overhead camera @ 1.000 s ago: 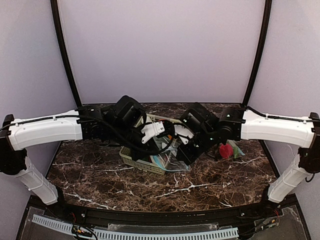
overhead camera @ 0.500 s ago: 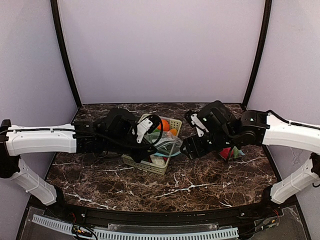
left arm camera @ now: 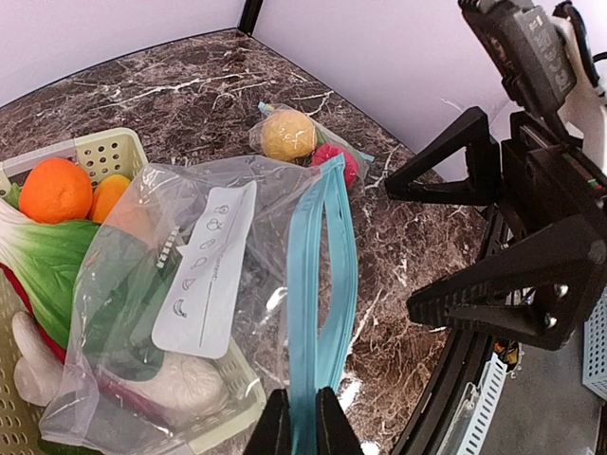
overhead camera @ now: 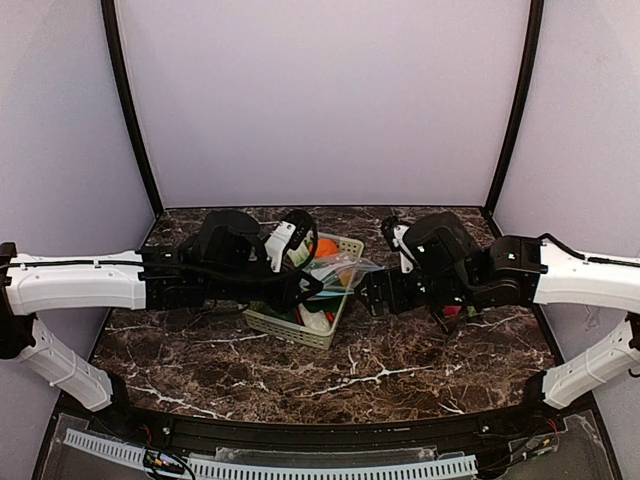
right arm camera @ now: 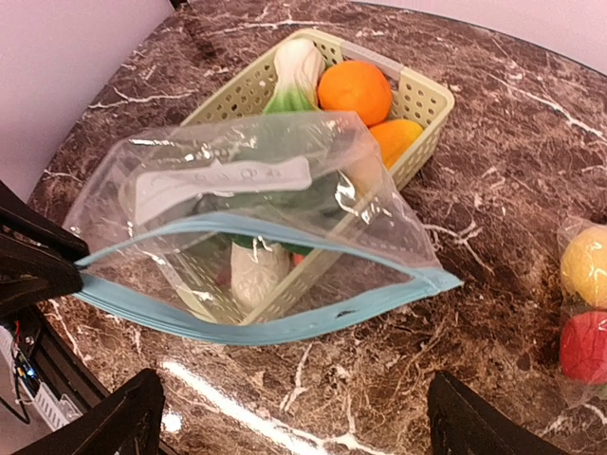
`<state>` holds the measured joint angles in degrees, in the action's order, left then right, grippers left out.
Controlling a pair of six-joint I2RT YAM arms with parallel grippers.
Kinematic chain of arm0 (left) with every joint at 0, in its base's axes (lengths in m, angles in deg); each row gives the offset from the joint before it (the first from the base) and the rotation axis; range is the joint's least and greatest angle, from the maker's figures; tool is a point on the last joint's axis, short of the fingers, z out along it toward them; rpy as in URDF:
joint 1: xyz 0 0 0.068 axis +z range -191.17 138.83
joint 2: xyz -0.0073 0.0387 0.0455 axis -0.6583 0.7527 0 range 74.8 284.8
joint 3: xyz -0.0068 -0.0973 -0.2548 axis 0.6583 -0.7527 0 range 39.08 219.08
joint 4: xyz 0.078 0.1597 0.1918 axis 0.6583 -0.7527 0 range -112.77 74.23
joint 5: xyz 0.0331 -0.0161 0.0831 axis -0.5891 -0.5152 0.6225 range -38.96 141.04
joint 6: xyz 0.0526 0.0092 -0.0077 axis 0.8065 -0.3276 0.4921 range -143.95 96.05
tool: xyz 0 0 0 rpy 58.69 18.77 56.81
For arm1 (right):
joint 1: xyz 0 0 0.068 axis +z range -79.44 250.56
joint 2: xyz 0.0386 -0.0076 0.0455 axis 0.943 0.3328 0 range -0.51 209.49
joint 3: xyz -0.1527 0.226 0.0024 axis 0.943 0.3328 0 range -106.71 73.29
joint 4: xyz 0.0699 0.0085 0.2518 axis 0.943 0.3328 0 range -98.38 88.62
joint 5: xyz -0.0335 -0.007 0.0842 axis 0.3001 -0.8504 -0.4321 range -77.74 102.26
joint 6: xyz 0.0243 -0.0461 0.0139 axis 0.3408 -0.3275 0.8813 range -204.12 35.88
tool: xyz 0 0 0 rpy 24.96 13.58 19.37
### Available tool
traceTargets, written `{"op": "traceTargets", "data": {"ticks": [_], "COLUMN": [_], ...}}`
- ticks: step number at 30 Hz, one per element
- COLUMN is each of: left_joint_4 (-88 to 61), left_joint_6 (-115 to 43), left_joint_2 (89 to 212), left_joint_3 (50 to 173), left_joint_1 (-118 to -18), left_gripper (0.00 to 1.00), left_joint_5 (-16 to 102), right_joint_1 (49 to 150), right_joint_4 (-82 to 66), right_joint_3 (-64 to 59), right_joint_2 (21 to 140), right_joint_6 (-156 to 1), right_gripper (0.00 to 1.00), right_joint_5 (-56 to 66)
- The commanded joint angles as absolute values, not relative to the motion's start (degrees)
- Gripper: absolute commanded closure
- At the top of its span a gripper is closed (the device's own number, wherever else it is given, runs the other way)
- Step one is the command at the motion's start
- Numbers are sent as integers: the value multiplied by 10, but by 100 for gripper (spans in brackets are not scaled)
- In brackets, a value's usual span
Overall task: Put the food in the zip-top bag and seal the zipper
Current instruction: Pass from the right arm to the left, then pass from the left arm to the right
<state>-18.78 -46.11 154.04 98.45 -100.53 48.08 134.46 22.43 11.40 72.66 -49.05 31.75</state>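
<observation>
**Left hand clamped on zipper end; right hand open, clear of the bag**

Left hand: fingers together, pinching one end of the blue zipper strip of the zip-top bag. The bag hangs from that grip over the pale green basket, which sits near the middle of the surface.

Right hand: fingers wide apart, nothing between them. It faces the bag's mouth from the side of the surface's right edge, near the free zipper end but not touching it.

Food: orange, smaller orange-yellow fruit, leafy greens and white radish lie in the basket, under and beyond the bag. Cannot tell whether any piece is inside the bag, because the film is clear and the basket's contents show through it.

View notes:
- Right wrist: the bag's mouth is parted, with the two blue lips apart in the middle and meeting at both ends. The left hand's fingers sit at the left end.
- Left wrist: looks along the strip, so the lips run almost side by side. It shows both right fingers from the side. It also shows a second clear bag near the top middle, with a yellow ball and a red piece inside.
- Top view: bag and basket lie between the two wrists. The fingers are largely hidden by the arms.
</observation>
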Motion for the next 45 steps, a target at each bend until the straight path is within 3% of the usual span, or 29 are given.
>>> {"op": "traceTargets", "data": {"ticks": [1,19,26,30,36,45], "left_joint_4": [-179,-143,-143,-143,-147,-166], "left_joint_6": [-474,-496,-495,-497,-497,-483], "left_joint_2": [1514,1491,1484,1484,1480,1484], "left_joint_3": [969,958,959,958,957,956], "left_joint_1": [-1003,-1003,-1003,-1004,-1003,-1003], "left_gripper": [99,99,99,99,99,99], "left_joint_5": [458,400,375,363,366,388], "right_joint_1": [1327,1283,1257,1255,1253,1252], "right_joint_4": [164,143,140,140,136,153], "right_joint_3": [127,140,143,133,130,122], "right_joint_2": [700,716,729,741,744,726], "right_joint_6": [-501,-576,-570,-578,-581,-578], "right_gripper": [5,4,12,23,58,95], "right_joint_5": [307,268,251,244,238,238]}}
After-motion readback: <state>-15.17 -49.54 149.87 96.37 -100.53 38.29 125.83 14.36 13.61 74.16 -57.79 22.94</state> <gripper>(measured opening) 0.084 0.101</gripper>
